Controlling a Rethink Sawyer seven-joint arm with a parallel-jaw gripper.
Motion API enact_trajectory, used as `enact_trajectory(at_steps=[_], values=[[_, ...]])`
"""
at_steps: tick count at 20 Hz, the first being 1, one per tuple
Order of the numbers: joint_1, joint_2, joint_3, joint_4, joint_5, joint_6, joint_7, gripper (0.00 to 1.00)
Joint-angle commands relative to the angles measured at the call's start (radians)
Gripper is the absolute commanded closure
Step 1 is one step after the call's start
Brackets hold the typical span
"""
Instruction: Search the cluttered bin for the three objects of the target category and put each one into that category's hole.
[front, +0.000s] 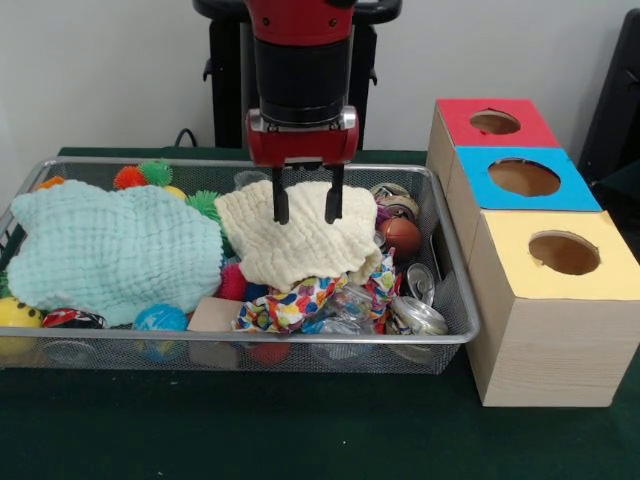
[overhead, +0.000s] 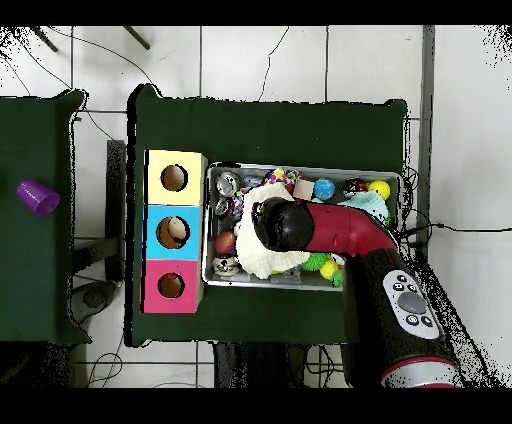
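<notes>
The gripper (front: 305, 206) hangs right over the cream cloth (front: 300, 240) in the middle of the wire bin (front: 455, 300), fingers spread apart with nothing between them, their tips well below the cloth's top edge as seen from the front. Whether they touch the fabric, I cannot tell.

This looks like the searching step: the cloths cover much of the clutter. A pale green cloth (front: 110, 250) blankets the bin's nine o'clock side, with spiky balls (front: 140, 176) peeking out at about eleven o'clock. At three o'clock of the cream cloth sits a small basketball (front: 402, 236), and at four to five o'clock lie cans (front: 418, 314) and a patterned cloth (front: 300, 300).

Which category is the target, nothing here says, so the three objects can't be singled out. The three boxes stand just beside the bin at three o'clock: red box (front: 495, 122) farthest, blue box (front: 522, 178) in the middle, yellow box (front: 562, 255) nearest, each with a round hole on top.

Next move, by my reading: drop, pinch the cream cloth, and lift it aside to uncover what's beneath, taking care not to drag other items out.
</notes>
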Motion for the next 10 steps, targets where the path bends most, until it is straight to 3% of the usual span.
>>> enact_trajectory(at_steps=[1,10], values=[[-0.037,0.050,0.115,-0.053,-0.085,0.098,-0.171,0.00],[-0.042,0.106,0.132,-0.047,-0.149,0.036,-0.135,0.00]])
